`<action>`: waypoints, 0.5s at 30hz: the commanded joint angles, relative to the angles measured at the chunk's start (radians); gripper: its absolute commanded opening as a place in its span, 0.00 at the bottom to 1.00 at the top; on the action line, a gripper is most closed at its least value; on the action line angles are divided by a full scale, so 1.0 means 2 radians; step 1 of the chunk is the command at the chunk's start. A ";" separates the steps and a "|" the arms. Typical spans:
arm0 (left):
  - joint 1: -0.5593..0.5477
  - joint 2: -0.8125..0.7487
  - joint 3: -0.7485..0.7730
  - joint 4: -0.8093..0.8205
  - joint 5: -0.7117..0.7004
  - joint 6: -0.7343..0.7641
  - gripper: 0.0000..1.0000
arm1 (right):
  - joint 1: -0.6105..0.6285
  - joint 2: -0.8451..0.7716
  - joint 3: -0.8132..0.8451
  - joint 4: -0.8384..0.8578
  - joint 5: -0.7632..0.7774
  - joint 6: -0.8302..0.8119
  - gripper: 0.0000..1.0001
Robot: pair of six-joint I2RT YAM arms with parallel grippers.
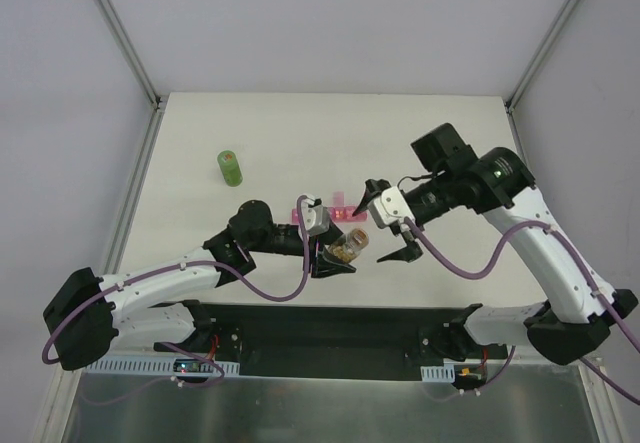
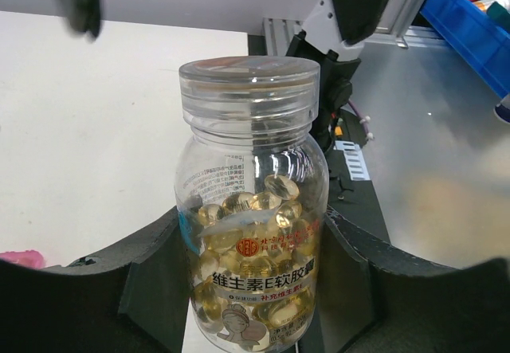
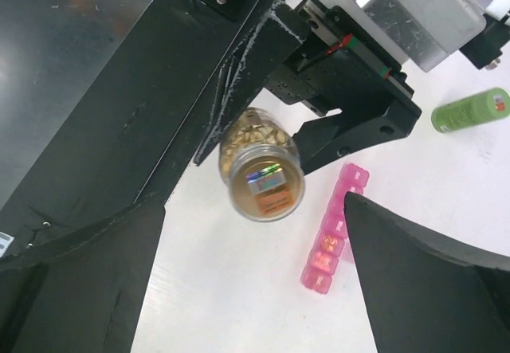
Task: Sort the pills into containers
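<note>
My left gripper (image 1: pixel 335 253) is shut on a small clear bottle (image 1: pixel 347 248) with its clear cap (image 2: pixel 249 90) on, held above the table's near edge. Yellow-brown pills (image 2: pixel 255 225) fill the lower part of the bottle (image 2: pixel 251 233) between the black fingers (image 2: pixel 151 273). My right gripper (image 1: pixel 385 228) stands open just off the cap end, not touching it. In the right wrist view the cap (image 3: pixel 265 184) faces the camera between the spread fingers (image 3: pixel 430 281). The pink containers (image 3: pixel 331 237) lie in a row on the table behind the bottle, partly hidden by one finger and visible too in the top view (image 1: pixel 335 210).
A green cylindrical bottle (image 1: pixel 231 167) lies at the back left of the white table (image 1: pixel 450 143), also seen in the right wrist view (image 3: pixel 470 110). A black base plate (image 1: pixel 330 328) runs along the near edge. A blue bin (image 2: pixel 470 18) sits off the table.
</note>
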 commanded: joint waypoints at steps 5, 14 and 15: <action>-0.002 -0.014 0.008 0.015 0.045 -0.017 0.00 | 0.005 0.061 0.022 -0.056 -0.053 -0.052 0.89; -0.002 -0.007 0.014 -0.001 0.026 -0.002 0.00 | 0.013 0.056 0.017 -0.063 -0.050 -0.033 0.75; -0.002 -0.007 0.015 -0.003 0.023 -0.001 0.00 | 0.013 0.053 0.016 -0.063 -0.050 -0.032 0.74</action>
